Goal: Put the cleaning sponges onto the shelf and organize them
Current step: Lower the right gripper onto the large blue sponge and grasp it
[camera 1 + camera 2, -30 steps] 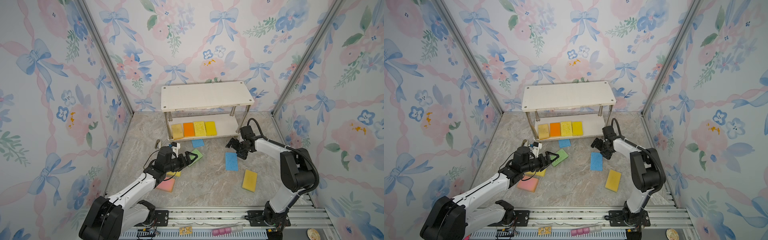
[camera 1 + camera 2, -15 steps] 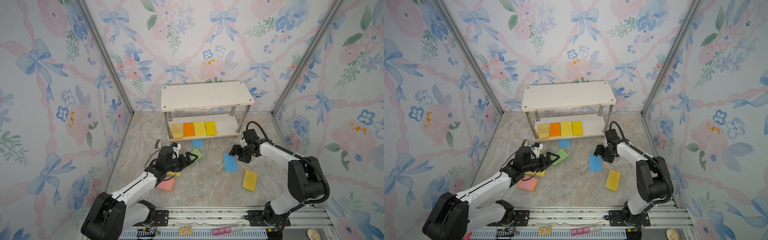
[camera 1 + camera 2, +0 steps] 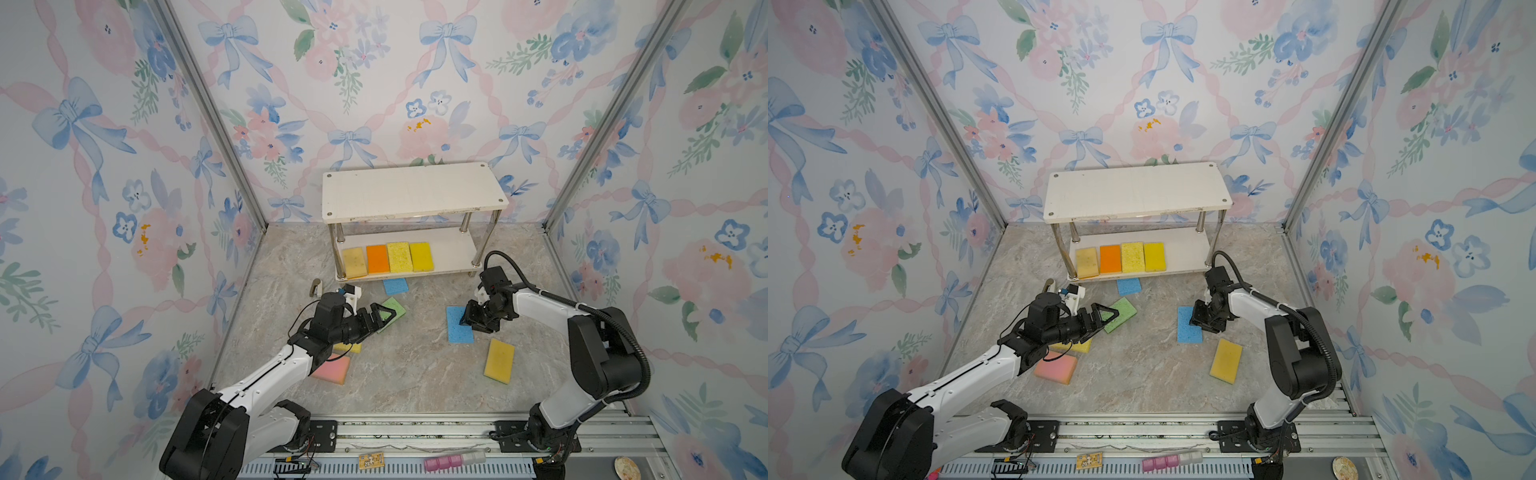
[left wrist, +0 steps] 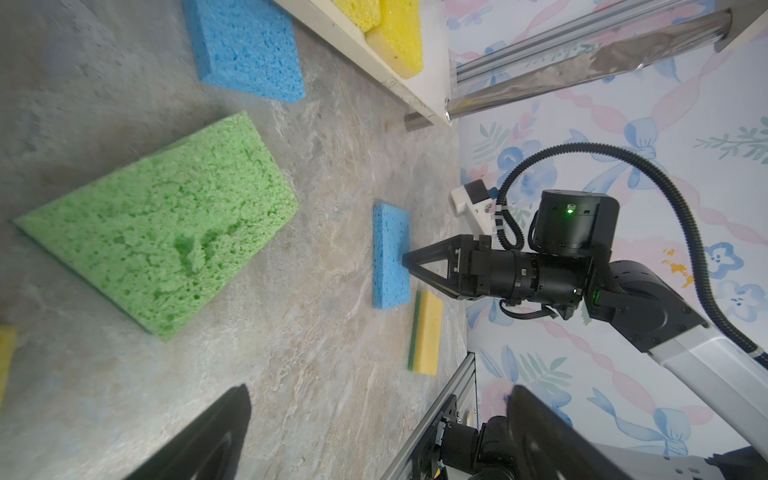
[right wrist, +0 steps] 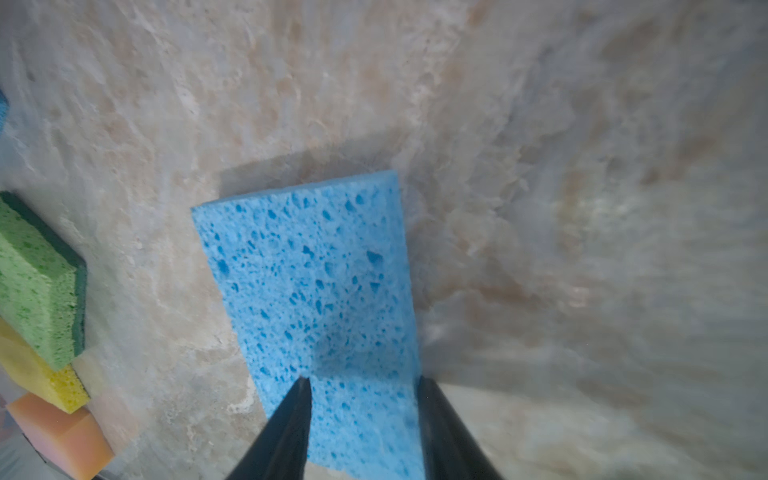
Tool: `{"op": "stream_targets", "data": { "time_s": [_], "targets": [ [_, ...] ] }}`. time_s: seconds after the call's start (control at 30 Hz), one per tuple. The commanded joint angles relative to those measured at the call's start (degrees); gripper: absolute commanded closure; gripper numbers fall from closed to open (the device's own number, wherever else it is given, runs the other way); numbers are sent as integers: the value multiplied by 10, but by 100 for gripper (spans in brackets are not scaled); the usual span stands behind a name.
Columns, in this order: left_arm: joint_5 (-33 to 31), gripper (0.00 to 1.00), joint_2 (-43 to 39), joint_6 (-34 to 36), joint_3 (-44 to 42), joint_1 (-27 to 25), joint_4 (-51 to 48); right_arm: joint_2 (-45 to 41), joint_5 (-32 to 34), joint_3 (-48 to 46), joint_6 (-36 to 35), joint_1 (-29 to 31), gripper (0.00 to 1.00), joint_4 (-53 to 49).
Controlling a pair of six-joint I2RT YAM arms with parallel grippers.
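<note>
Right gripper [image 5: 362, 380] straddles one end of blue sponge [image 5: 307, 270], jaws partly apart; clamp unconfirmed. Recommend seating deeper and squeezing firmly before lifting toward shelf [image 3: 453, 253].

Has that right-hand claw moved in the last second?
Yes. The right gripper has come away from the shelf, toward the near side of the floor, onto the edge of the blue sponge.

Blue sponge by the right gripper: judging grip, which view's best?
Right wrist view: the blue sponge fills it, right gripper at one end. Both top views show it small, partly hidden; left wrist, foreshortened.
</note>
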Motion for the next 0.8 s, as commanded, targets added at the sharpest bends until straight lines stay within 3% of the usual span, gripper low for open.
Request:
{"op": "stream_targets", "data": {
  "time_s": [0.0, 0.13, 0.47, 0.77],
  "targets": [
    [7, 2, -9, 3, -1, 2, -2, 14, 7, -3, -5, 7, 57, -1],
    [7, 2, -9, 2, 0, 2, 0, 18, 14, -4, -10, 7, 59, -4],
    [19, 2, 20, 3, 22, -2, 18, -34, 15, 34, -52, 25, 93, -37],
    [58, 2, 113, -30, 67, -40, 117, -75, -58, 102, -90, 62, 98, -96]
  ]
}}
